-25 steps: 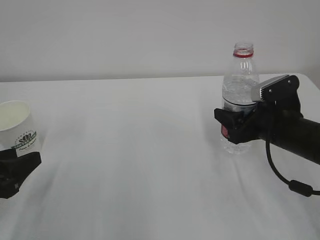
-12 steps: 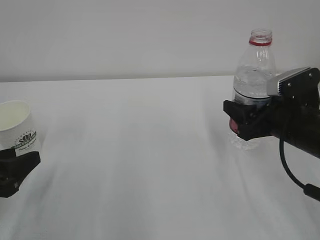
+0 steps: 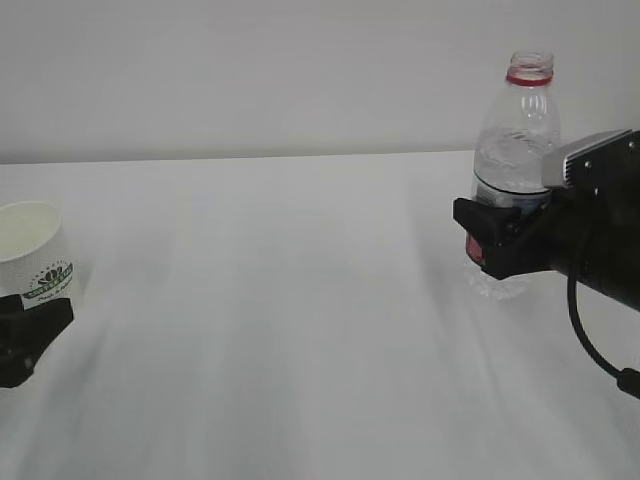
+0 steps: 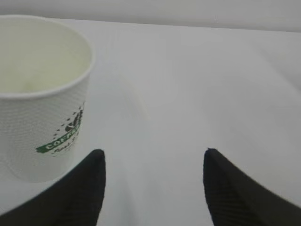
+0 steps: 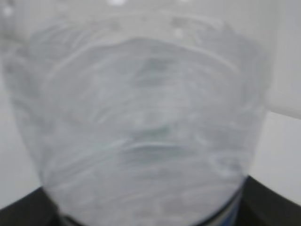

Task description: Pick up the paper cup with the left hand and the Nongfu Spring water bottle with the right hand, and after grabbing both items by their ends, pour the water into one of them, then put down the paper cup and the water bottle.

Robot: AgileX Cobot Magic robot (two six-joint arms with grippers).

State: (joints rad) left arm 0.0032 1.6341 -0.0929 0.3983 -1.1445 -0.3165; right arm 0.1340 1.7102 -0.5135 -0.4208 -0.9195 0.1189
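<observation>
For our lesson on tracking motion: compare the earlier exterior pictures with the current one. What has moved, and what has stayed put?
The clear ribbed plastic water bottle, held in the black right gripper, has travelled right and upward in the view with the arm. The black left gripper has slipped slightly left and lower, its jaws open, the cup not between them. The small white paper cup with the green logo stayed on the white table.

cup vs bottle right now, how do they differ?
The paper cup is short, white and opaque; the water bottle is tall, clear and ribbed. The right gripper clamps the bottle; the left gripper stands open with the cup off to one side. Both stand upright with open tops.
</observation>
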